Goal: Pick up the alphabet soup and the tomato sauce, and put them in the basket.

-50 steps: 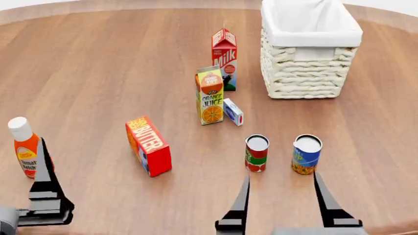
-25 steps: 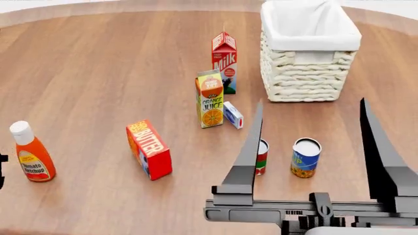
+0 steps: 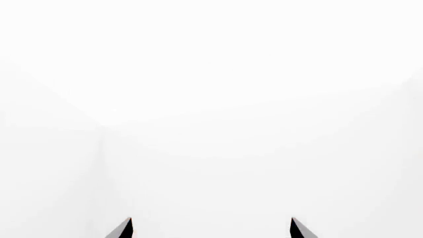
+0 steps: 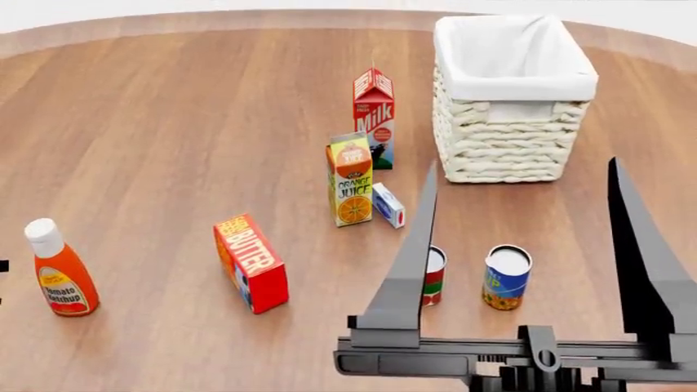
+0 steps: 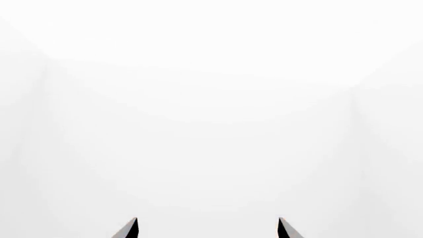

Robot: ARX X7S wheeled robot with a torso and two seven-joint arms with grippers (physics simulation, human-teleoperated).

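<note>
The alphabet soup (image 4: pixel 507 278), a blue and yellow can, stands upright on the wooden table. The tomato sauce (image 4: pixel 435 278), a red and green can, stands just left of it, partly hidden behind one finger of my right gripper. The cream wicker basket (image 4: pixel 507 147) stands behind them at the back right. My right gripper (image 4: pixel 523 162) is open and empty, raised close to the head camera, its fingers framing the cans from above. The right wrist view shows only its fingertips (image 5: pixel 132 228) against blank white. My left gripper (image 3: pixel 211 220) is open, showing only in its wrist view against white.
An orange ketchup bottle (image 4: pixel 60 273) stands at the left. A red butter box (image 4: pixel 251 263) is in the middle. An orange juice carton (image 4: pixel 352 180), a milk carton (image 4: pixel 374 114) and a small blue-white box (image 4: pixel 389 205) stand left of the basket.
My right gripper rose from the table's front edge up close to the camera, still open. My left gripper left the head view at the left. The view tilted slightly.
</note>
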